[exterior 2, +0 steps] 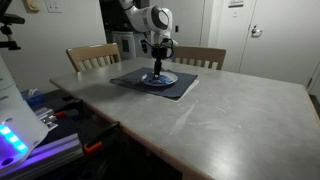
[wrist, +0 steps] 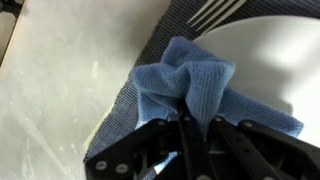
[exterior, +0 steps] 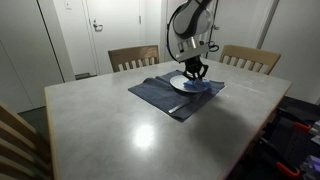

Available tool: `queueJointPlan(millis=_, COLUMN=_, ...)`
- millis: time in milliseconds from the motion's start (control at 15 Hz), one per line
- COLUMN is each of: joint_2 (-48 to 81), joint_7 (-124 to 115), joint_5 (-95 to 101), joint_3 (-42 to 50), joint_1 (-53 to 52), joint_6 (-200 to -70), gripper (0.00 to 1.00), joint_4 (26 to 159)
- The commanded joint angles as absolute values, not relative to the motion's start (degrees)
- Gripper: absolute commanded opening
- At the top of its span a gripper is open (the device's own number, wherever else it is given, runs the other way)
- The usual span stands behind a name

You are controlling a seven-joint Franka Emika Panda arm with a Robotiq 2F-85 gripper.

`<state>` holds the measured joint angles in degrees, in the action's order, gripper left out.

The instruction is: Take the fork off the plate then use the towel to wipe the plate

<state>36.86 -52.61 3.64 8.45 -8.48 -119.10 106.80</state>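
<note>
My gripper (wrist: pixel 195 125) is shut on a light blue towel (wrist: pixel 190 85), bunched between the fingers and pressed down on the white plate (wrist: pixel 270 60). The fork's tines (wrist: pixel 215 12) show at the top of the wrist view, lying on the dark placemat (wrist: pixel 135 115) beside the plate's rim. In both exterior views the gripper (exterior: pixel 192 72) (exterior 2: pixel 157 68) is tilted over the plate (exterior: pixel 196 86) (exterior 2: pixel 160 79) on the dark blue placemat (exterior: pixel 160 95) (exterior 2: pixel 135 82).
The grey table (exterior: pixel 130 135) (exterior 2: pixel 230 120) carries the placemat at its far side. Two wooden chairs (exterior: pixel 133 58) (exterior: pixel 250 60) stand behind it, and another chair back (exterior: pixel 15 140) is at the near corner. Equipment sits beside the table (exterior 2: pixel 20 130).
</note>
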Motion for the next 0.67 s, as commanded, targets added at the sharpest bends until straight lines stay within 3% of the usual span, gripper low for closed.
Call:
queueJointPlan(millis=0, joint_2=38.5, joint_7=-55.2, joint_5=7.6, joint_3=9.0, joint_1=-9.7, joint_6=-121.9, gripper=0.02, joint_4=105.3)
queueJointPlan(millis=600, joint_2=31.9, joint_7=-48.5, joint_5=14.6, joint_3=6.1, joint_1=-11.2, joint_6=-129.4, gripper=0.02, joint_4=106.7)
